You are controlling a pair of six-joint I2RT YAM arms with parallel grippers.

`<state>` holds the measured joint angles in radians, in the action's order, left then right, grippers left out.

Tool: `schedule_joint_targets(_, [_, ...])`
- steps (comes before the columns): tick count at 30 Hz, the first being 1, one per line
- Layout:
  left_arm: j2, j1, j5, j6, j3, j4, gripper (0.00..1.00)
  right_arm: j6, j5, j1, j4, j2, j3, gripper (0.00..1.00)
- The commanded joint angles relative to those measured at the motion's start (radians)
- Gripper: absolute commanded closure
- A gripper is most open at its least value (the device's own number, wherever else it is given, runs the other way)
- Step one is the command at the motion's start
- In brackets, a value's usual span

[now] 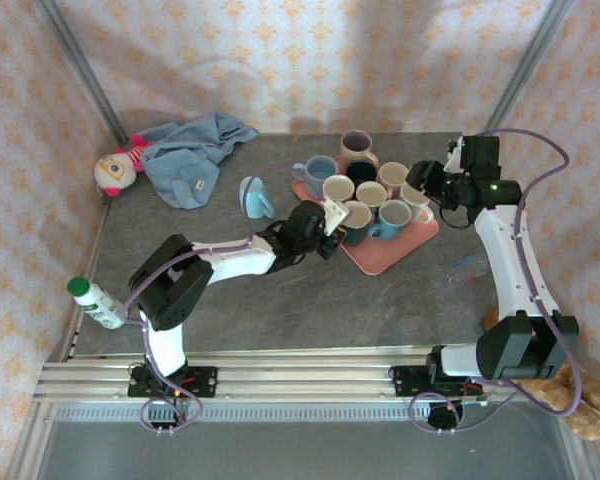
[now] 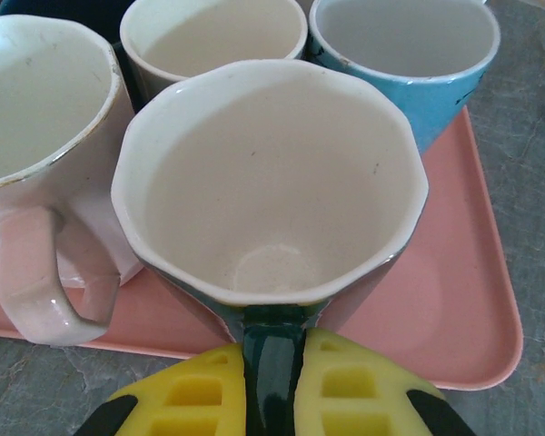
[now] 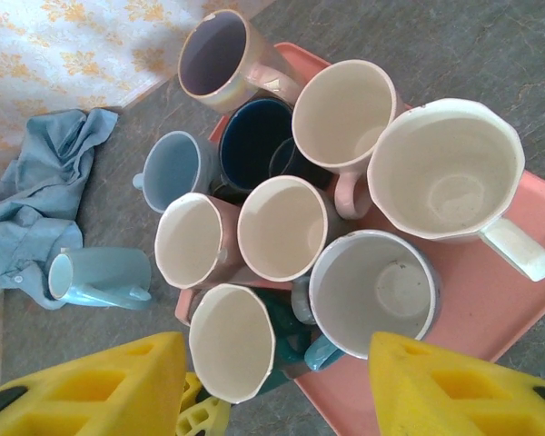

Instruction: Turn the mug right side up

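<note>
A: left pincer (image 2: pixel 271 386) clamped on teal mug (image 2: pixel 272 182) by its handle. Mug is upright at edge of pink tray (image 2: pixel 454 309). right pincer (image 3: pixel 277 386) hangs open above.
B: Risk: a pull-back while clamped tips it into the pink mug (image 2: pixel 36 182) alongside.

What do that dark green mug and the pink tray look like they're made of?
The dark green mug is likely glazed ceramic: glossy cream inside, thick faceted rim. The pink tray is probably plastic: smooth matte surface, rounded moulded lip. I can't be sure of either.

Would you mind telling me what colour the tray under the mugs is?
The tray is pink; it shows best in the left wrist view.
</note>
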<state>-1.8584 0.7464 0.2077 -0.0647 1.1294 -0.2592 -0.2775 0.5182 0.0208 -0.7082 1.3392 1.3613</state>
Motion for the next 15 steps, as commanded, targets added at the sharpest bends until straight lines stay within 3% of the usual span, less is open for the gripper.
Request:
schedule_joint_targets(1, [0.008,0.005,-0.029,-0.036,0.054,-0.128,1.00,0.000,0.007,0.003,-0.026,-0.037,0.010,0.44])
schedule_joint_targets(7, [-0.026,0.005,-0.013,-0.009,0.053,-0.158,0.97,-0.014,0.023,0.004,-0.009,-0.035,-0.005,0.44])
schedule_joint_targets(11, [-0.019,0.005,-0.031,0.008,0.049,-0.151,0.69,-0.020,0.035,0.004,0.001,-0.027,0.001,0.44])
schedule_joint_targets(15, [0.030,0.005,-0.051,0.002,0.001,-0.153,0.55,-0.023,0.036,0.004,0.002,-0.025,0.003,0.43])
